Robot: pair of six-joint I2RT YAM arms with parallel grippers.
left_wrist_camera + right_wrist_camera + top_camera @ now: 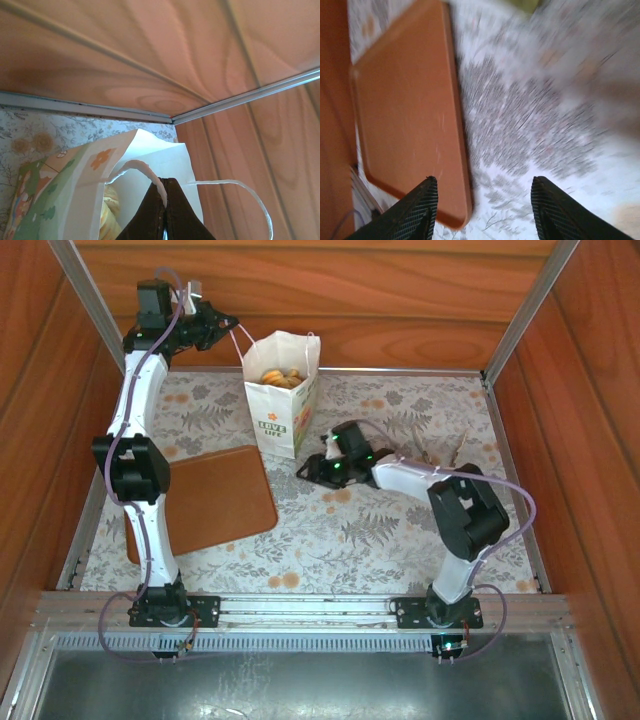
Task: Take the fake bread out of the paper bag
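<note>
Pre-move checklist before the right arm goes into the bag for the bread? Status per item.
1. Left gripper shut on the cord handle: ok.
2. Paper bag upright with its mouth open: ok.
3. Fake bread visible inside from the top view: ok.
4. Right gripper open and holding nothing: ok.
5. Right gripper lined up over the bag's mouth: not ok; it is beside the bag's lower front, facing the brown board.
6. Right wrist view sharp enough to guide the reach: not ok, blurred.
</note>
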